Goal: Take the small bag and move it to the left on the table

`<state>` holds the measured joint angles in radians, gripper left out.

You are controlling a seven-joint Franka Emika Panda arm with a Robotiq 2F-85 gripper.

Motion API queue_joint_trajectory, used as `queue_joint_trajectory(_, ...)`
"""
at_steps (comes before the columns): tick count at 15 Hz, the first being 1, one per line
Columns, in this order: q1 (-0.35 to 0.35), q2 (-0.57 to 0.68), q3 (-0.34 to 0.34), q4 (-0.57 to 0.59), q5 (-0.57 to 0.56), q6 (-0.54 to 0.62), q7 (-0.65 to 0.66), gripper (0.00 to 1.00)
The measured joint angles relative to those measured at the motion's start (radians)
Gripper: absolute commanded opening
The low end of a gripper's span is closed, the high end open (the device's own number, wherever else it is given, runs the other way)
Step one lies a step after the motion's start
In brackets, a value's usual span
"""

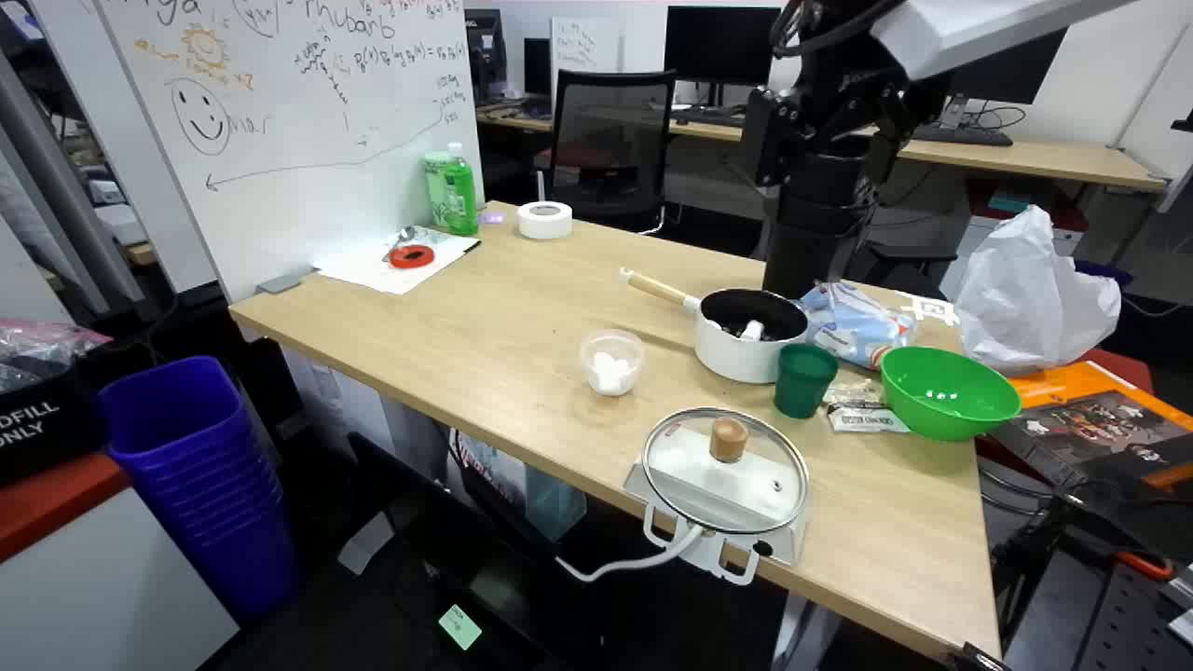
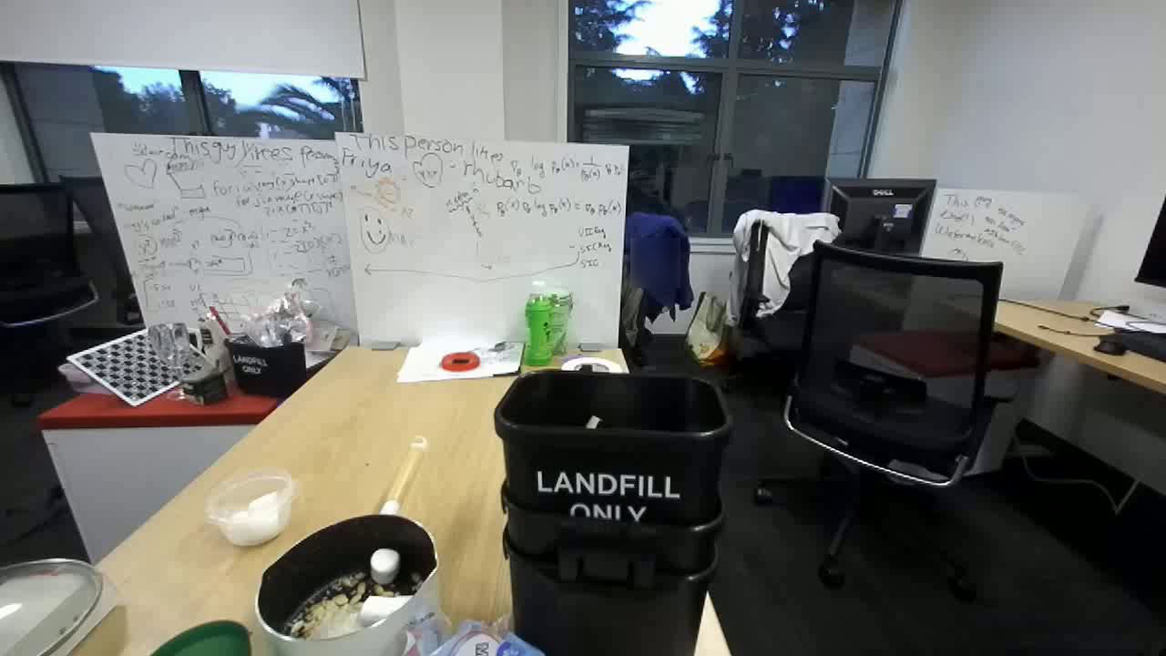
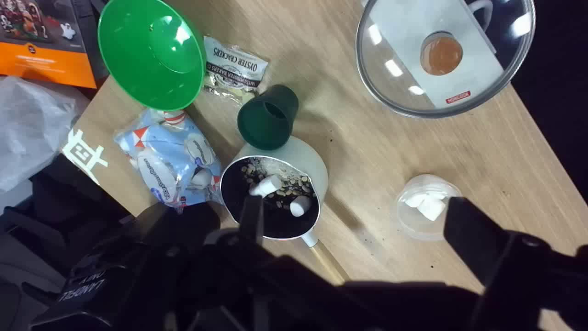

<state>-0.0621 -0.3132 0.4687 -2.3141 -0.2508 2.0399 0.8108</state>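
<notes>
A small clear and white packet of oyster crackers [image 1: 867,417] lies flat on the light wood table [image 1: 419,317], between the green bowl and the dark green cup. It also shows at the upper left of the wrist view [image 3: 234,64]. A larger blue marshmallow bag [image 1: 853,321] lies behind it; it shows in the wrist view too [image 3: 174,161]. My gripper [image 1: 825,172] is high above the table's far side, apart from both bags. In the wrist view its fingers [image 3: 356,207] are wide apart with nothing between them.
A white pot [image 1: 746,359], the dark green cup [image 1: 804,380] and the green bowl [image 1: 951,391] crowd round the packet. A glass lid [image 1: 680,457] lies at the near edge. A marshmallow tub [image 1: 610,363] stands beside the pot. Black bins [image 2: 610,456] stand by the far edge.
</notes>
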Motion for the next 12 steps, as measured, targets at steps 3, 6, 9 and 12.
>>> queue_joint_trajectory(3,0.0,0.0,0.0,0.0,0.0,0.0,0.0,1.0)
queue_joint_trajectory(6,0.0,0.0,0.0,0.0,0.0,0.0,0.0,1.0)
queue_joint_trajectory(9,0.0,0.0,0.0,0.0,0.0,0.0,0.0,1.0)
queue_joint_trajectory(12,0.027,0.0,-0.027,0.0,0.0,-0.001,0.009,1.0)
